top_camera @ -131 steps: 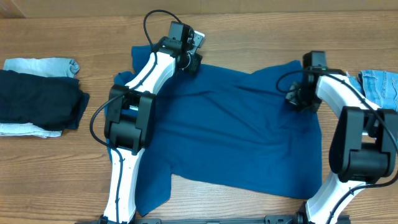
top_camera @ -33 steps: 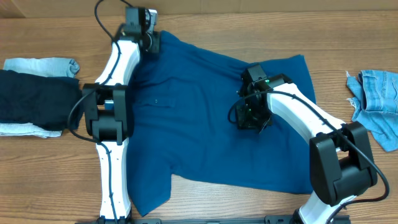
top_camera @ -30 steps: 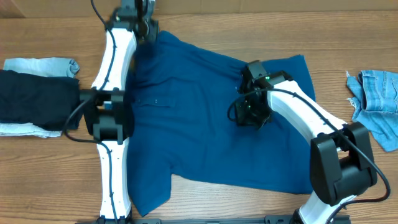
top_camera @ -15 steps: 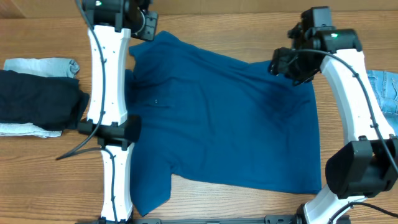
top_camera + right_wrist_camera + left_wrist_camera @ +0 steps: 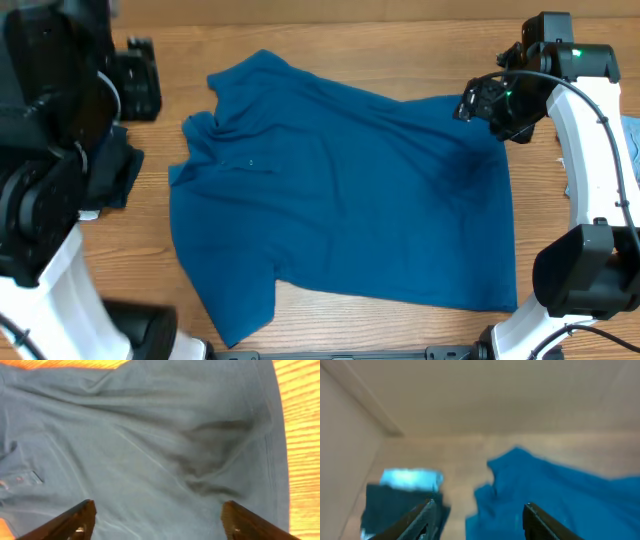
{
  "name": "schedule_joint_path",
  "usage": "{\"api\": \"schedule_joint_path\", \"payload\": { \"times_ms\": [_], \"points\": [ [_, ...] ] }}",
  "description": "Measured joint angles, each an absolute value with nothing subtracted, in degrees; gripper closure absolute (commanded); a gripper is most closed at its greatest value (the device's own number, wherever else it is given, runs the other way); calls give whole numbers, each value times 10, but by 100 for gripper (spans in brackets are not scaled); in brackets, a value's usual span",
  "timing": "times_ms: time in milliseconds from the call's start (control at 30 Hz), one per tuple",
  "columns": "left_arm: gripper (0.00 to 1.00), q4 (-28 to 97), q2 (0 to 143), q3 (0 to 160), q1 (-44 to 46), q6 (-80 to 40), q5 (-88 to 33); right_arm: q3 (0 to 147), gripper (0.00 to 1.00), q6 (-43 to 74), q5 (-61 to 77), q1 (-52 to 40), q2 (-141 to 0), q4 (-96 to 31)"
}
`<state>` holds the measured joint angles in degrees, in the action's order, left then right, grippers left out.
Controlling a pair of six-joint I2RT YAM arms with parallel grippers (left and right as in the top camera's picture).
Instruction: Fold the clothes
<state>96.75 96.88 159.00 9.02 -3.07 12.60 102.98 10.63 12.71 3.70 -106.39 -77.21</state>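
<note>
1. Seen from the left wrist, everything is smeared. The left fingers (image 5: pixel 422 519) run off the lower edge, and the polo shirt (image 5: pixel 555 500) ahead of them is cut at right and bottom.
2. Overhead, the left arm (image 5: pixel 45 190) looms out of focus and is cropped by the frame. It hides most of the dark garment (image 5: pixel 124 172) beside the left fingers.
3. The right fingers (image 5: pixel 75 519) show only as tips at the lower edge, and the polo shirt beneath them overruns every side but the right.
4. Outward of the right fingers, the denim piece (image 5: pixel 634 140) is a mere sliver behind the right arm (image 5: pixel 590 150), at the frame's edge.
</note>
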Motion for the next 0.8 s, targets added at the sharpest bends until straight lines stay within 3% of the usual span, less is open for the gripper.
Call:
{"api": "schedule_joint_path", "payload": {
  "times_ms": [200, 333, 400, 467, 567, 667, 700, 800],
  "points": [
    [45, 957, 922, 1268, 90, -31, 85, 1030, 2, 109, 136, 37, -1064, -775],
    [29, 882, 956, 1117, 90, -32, 49, 1030, 1, 134, 137, 38, -1064, -776],
    [30, 781, 954, 1061, 90, -37, 41, 1030, 10, 138, 136, 43, -1064, -751],
    [39, 722, 954, 1029, 89, -38, 28, 1031, 14, 138, 136, 45, -1064, -744],
    [64, 732, 968, 978, 89, -35, -5, 1031, 14, 137, 132, 45, -1064, -787],
    [69, 759, 974, 947, 89, -28, -15, 1031, 19, 138, 131, 45, -1064, -809],
    [79, 778, 975, 944, 89, -28, -17, 1031, 19, 138, 131, 45, -1064, -821],
    [75, 826, 946, 939, 89, -29, -19, 1031, 18, 137, 131, 45, -1053, -836]
  ]
}}
